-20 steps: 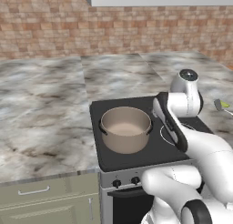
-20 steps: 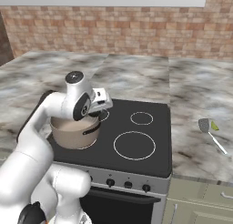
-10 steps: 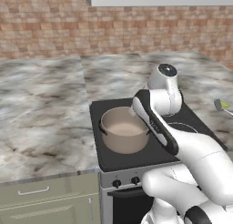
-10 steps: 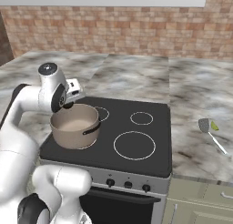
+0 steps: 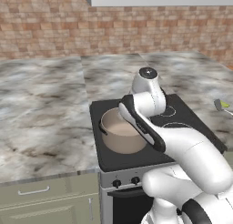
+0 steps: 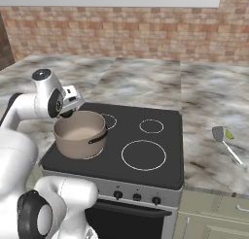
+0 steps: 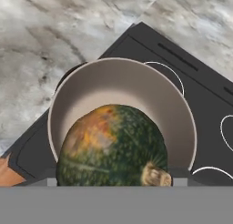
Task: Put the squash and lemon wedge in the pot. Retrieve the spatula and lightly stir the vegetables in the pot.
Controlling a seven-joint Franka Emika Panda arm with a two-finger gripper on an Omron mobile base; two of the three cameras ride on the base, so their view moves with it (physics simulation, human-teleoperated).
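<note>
In the hand view a dark green squash (image 7: 111,148) with orange patches sits close below the camera, overlapping the near rim of the tan pot (image 7: 136,89). My gripper (image 6: 68,110) hangs over the pot's (image 6: 80,136) far left rim, shut on the squash, with its fingertips showing on either side of it. The pot (image 5: 119,137) stands on the stove's front left burner, its pale inside bare. The spatula (image 6: 224,140) lies on the counter to the right of the stove, with a yellow-green lemon wedge (image 6: 229,134) by its grey head. Both also appear at the right edge, spatula (image 5: 222,106) and lemon wedge (image 5: 225,103).
The black stove top (image 6: 146,150) has three more burner rings free of things. Marble counter (image 5: 41,109) spreads on both sides, and a brick wall (image 6: 121,34) runs behind. A hood hangs above the stove. Knobs line the stove's front panel.
The arm has swung left across the stove, from beside the pot's right edge to over the pot. The gripper's opening has stayed the same. Spatula and lemon wedge have not moved.
</note>
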